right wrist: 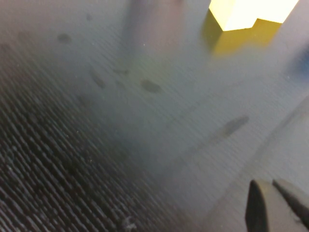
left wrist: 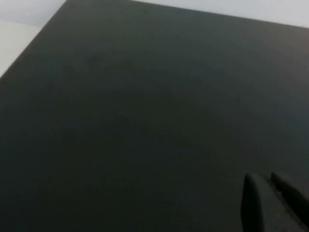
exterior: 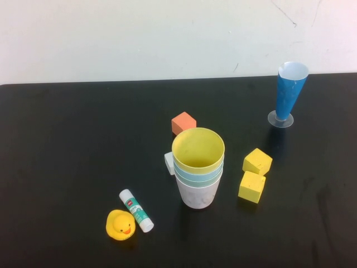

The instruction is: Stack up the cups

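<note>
Mid-desk: cups (exterior: 198, 167) nested in one upright stack, yellow on top, pale one at the bottom, on the black desk (exterior: 67, 145).
Left hand (left wrist: 270, 186): closed, empty, over bare desk.
Right hand (right wrist: 273, 188): closed, empty, near a yellow block (right wrist: 251, 12).

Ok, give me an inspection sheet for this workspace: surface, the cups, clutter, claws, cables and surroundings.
Surface: black table, with smudges in the right wrist view.
Cups: all nested in one upright stack; yellow cup innermost, white-looking cup outermost, pale blue and green rims between.
Clutter: orange block behind the stack, grey block beside it, two yellow blocks to its right, glue stick and duck front-left, blue cone back-right.
Claws: left claw shut, over bare table; right claw shut, near a yellow block; neither appears in the high view.
Cables: nothing seen.
Surroundings: pale wall with a crack.
</note>
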You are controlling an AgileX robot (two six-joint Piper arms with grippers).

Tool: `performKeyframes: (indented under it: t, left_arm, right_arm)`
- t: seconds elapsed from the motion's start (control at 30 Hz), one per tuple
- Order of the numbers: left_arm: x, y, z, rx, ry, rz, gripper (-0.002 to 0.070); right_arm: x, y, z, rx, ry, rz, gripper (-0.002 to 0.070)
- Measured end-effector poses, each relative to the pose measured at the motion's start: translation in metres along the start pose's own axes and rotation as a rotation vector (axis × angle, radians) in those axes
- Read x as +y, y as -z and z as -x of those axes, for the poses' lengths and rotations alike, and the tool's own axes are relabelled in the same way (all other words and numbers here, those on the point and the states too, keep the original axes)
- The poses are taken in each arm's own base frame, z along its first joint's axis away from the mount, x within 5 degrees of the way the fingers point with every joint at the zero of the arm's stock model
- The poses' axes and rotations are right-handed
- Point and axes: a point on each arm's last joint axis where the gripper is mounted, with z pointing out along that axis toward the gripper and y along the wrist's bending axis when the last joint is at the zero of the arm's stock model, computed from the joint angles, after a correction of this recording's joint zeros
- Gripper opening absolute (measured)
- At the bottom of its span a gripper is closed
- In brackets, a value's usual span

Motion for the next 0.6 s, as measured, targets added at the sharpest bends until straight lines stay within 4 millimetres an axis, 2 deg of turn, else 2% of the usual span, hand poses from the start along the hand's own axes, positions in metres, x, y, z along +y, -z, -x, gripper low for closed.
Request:
performKeyframes:
  t: [0.6]
  left_arm:
    - [0.0002, 0.0002, -0.0014, 0.015, -0.036, 0.001, -0.0001]
  right_arm:
    - [0.0000, 0.0000, 0.0000, 0.000, 0.000, 0.000, -0.0001]
